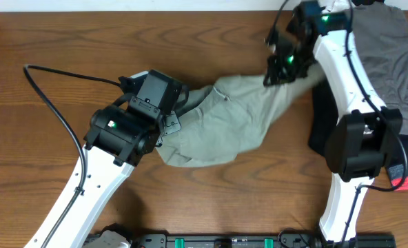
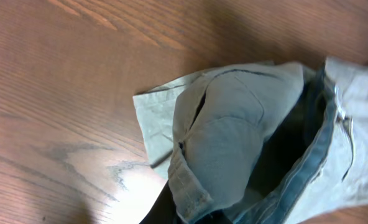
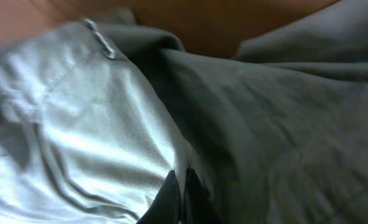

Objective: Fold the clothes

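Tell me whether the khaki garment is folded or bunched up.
Bunched, not folded: the khaki garment is held up between the grippers, its waistband gaping open.

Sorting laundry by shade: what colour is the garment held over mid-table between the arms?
The garment is plain pale khaki-green; the overhead view shows it best.

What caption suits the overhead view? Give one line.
Left gripper and right gripper hold shorts between them above the table.

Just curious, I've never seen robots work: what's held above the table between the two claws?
The pale green shorts stretch from the left gripper to the right gripper; the overhead view shows it.
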You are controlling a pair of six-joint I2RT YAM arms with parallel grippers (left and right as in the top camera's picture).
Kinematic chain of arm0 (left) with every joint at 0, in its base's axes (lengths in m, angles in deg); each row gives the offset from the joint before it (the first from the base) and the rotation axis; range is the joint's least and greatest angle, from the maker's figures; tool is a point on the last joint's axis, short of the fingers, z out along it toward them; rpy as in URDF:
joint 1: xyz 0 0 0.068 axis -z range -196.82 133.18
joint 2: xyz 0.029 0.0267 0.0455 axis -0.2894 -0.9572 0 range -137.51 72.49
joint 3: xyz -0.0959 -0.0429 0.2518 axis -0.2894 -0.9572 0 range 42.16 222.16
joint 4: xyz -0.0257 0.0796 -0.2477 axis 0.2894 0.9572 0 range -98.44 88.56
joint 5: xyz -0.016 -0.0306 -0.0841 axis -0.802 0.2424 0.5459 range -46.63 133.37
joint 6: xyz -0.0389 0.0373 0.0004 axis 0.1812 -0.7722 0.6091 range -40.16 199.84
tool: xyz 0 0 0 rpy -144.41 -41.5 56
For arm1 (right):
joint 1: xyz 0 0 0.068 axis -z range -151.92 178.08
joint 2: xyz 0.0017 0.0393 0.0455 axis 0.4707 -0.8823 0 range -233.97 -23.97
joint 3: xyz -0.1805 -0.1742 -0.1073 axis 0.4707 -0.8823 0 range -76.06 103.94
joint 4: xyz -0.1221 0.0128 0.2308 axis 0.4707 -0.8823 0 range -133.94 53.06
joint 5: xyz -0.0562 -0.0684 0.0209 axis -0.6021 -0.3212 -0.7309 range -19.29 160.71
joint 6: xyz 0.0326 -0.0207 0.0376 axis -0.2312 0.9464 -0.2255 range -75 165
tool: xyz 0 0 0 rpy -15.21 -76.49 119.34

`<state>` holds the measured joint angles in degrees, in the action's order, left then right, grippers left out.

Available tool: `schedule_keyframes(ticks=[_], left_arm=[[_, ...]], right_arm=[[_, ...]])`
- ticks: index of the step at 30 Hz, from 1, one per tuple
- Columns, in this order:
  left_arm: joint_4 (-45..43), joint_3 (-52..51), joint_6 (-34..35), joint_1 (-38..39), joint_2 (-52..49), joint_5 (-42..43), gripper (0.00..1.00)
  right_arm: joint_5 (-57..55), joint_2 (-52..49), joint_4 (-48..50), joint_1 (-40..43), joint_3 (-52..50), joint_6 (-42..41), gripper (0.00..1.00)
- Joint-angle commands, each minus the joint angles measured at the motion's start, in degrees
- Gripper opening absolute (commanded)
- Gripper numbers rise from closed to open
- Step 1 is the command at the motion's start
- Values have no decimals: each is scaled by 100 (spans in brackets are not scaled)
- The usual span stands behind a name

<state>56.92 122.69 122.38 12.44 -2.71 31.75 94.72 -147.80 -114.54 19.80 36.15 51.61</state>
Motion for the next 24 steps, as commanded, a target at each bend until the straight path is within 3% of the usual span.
schedule_keyframes(ticks=[1, 2, 7, 12, 16, 24], left_arm=[[17, -22, -181, -48, -116, -151, 6], [17, -22, -181, -48, -144, -151, 6], [17, -22, -181, -48, -337, -146, 6], [15, -22, -179, -48, -503, -87, 6], [9, -22, -179, -48, -595, -90, 6], [-7, -22, -179, -48, -603, -87, 6]], right_arm=[[-560, -103, -17, -57, -470, -232, 10], [-605, -103, 52, -50, -577, -229, 24], [-378, -76, 564, -13, -378, -227, 40], [20, -76, 1370, -81, 66, -57, 68], [114, -186, 1847, -267, 61, 216, 75], [153, -833, 1808, -619, 61, 634, 75]])
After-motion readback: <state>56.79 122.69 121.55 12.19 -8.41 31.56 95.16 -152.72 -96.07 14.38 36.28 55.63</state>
